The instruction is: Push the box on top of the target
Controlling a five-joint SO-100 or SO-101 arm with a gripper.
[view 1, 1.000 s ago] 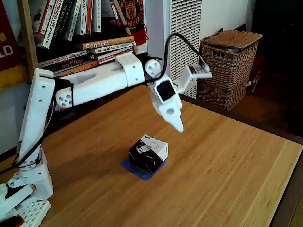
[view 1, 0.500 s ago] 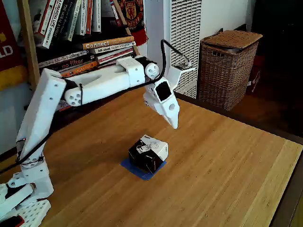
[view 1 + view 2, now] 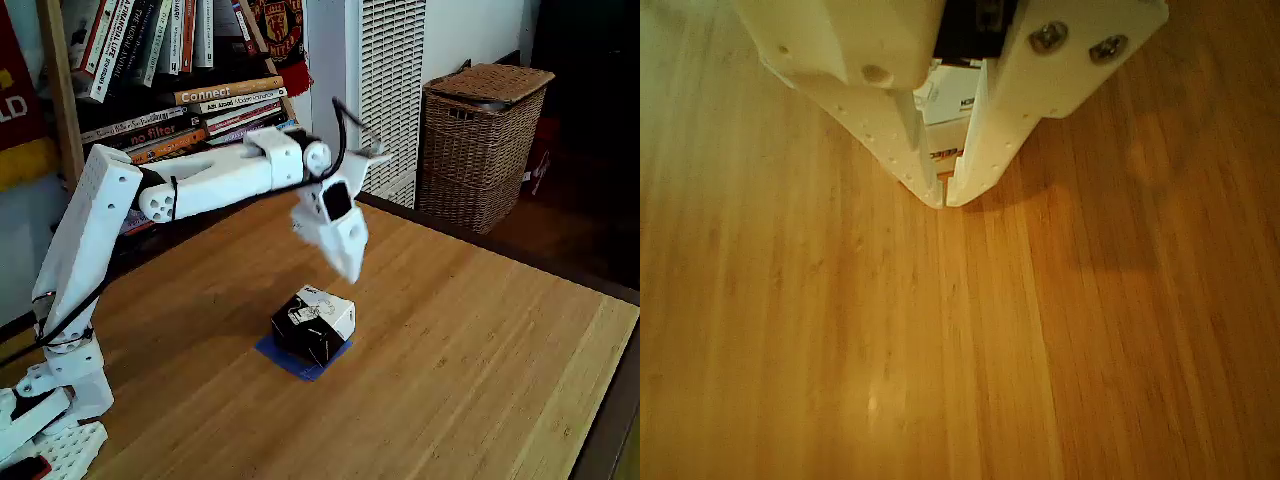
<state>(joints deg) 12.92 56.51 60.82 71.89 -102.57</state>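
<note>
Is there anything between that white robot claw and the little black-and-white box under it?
Nothing: in the fixed view the white gripper hangs above the small black-sided, white-topped cardboard box, with just air and bare wooden table between them.

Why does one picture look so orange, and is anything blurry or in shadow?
In the other view the table carries a warm orange cast, darkening to the right of the closed gripper, which shows sharp. In the fixed view colours look natural; the gripper is smeared, the box crisp, and the right background falls into deep shadow.

The box [image 3: 314, 322] hides most of the target [image 3: 290, 358]; the gripper [image 3: 349, 268] is motion-blurred.
</note>
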